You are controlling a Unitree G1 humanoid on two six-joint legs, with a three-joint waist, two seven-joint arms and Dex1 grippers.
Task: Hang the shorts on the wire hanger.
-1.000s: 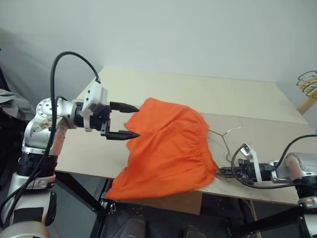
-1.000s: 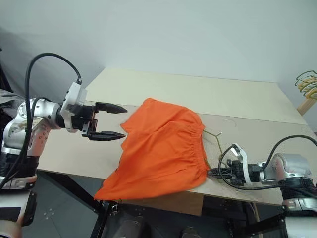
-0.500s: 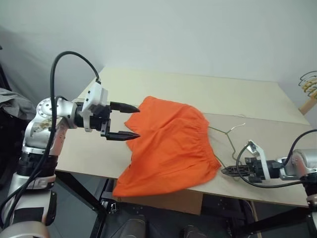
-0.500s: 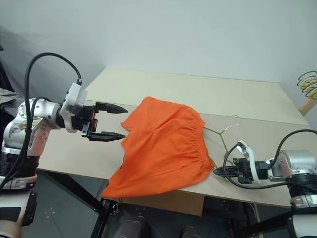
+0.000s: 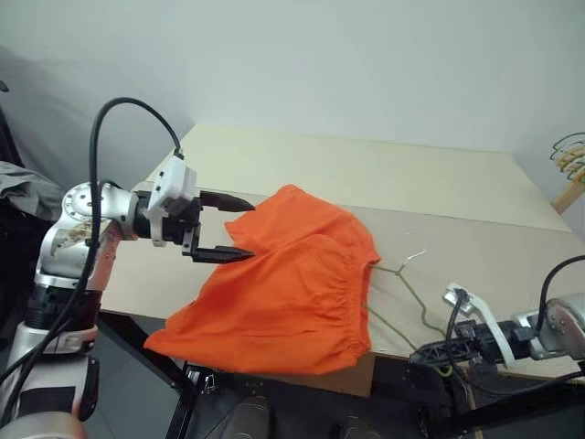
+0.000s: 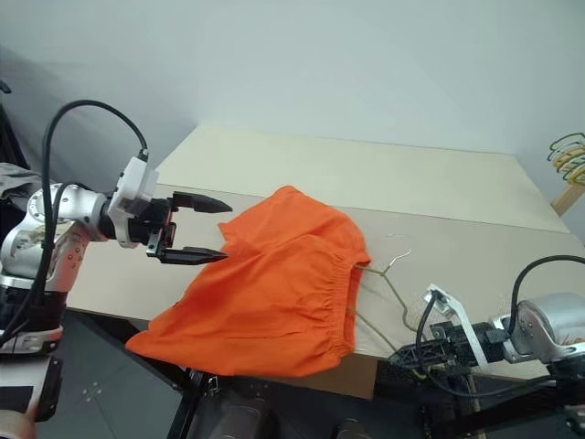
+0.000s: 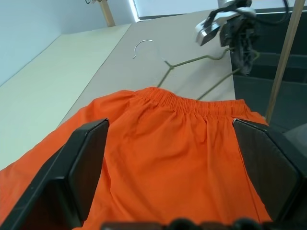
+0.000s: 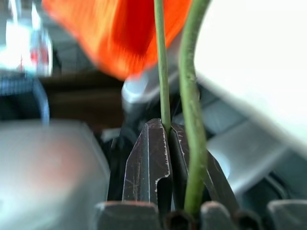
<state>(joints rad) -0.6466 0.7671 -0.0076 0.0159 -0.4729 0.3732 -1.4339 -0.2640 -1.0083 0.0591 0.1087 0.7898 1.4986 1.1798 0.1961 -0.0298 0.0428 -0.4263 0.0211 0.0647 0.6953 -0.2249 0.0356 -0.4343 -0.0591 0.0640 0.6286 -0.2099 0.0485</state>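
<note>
Your table (image 5: pixel 439 183), a pale wooden top, carries the shorts. The shorts (image 5: pixel 283 293) lie spread across its near half, long axis running from the far leg end near your left gripper down to the waistband, which faces your right side; the near hem hangs over the front edge. The waistband gathers point toward the wire hanger (image 5: pixel 407 283).

The wire hanger is held off the table at the waistband, one shoulder apparently tucked under the fabric. Its hook (image 6: pixel 395 243) points to the far side of the table; its bottom end reaches past the front edge.

Your right gripper (image 6: pixel 407 358) sits at the table's near edge, jaws pinched together on the hanger's thin wire, as the right wrist view confirms (image 8: pixel 163 139).

Your left gripper (image 5: pixel 239 226) hovers at the shorts' far corner, jaws spread wide, with fabric between the fingers but not clamped.

A bunch of yellow hangers (image 5: pixel 569 151) on a wooden rack stands well apart at the far right. No containers noted.
</note>
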